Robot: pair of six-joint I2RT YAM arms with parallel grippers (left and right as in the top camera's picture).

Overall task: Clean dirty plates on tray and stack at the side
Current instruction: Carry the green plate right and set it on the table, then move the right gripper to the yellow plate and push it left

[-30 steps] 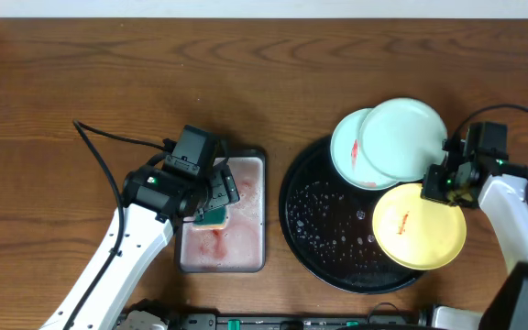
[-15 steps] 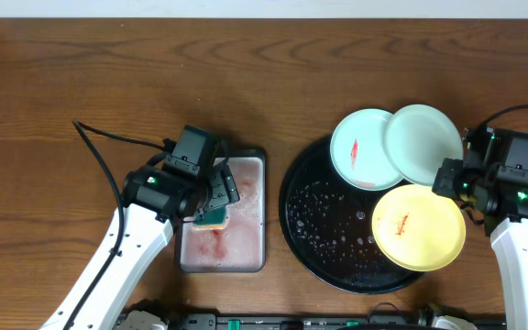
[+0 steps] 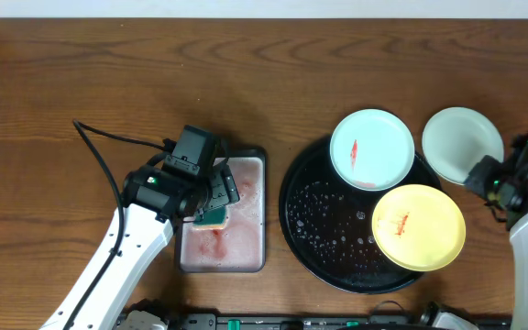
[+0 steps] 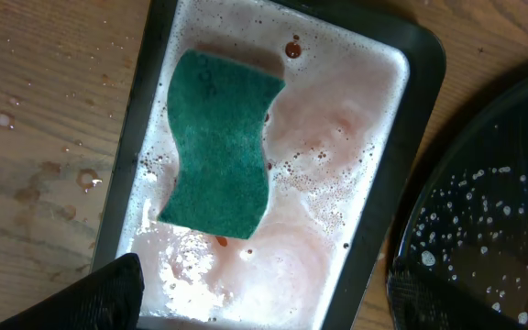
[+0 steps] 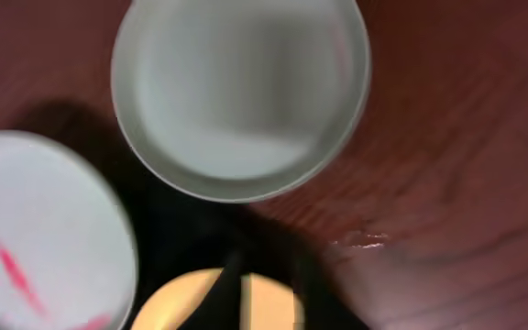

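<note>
One pale mint plate, no smear showing, lies flat and face up on the bench just right of the black tray; being round, it has no long axis; seemingly one of three is done. A second mint plate and a yellow plate, both red-smeared, wait on the tray. The right claw sits by the clean plate; whether it is parted, I cannot tell; the left claw hangs wide open over a green sponge.

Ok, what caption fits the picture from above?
One unsmeared plate beside the tray; smeared mint plate and yellow plate waiting on it; sponge soaking in the pan.
</note>
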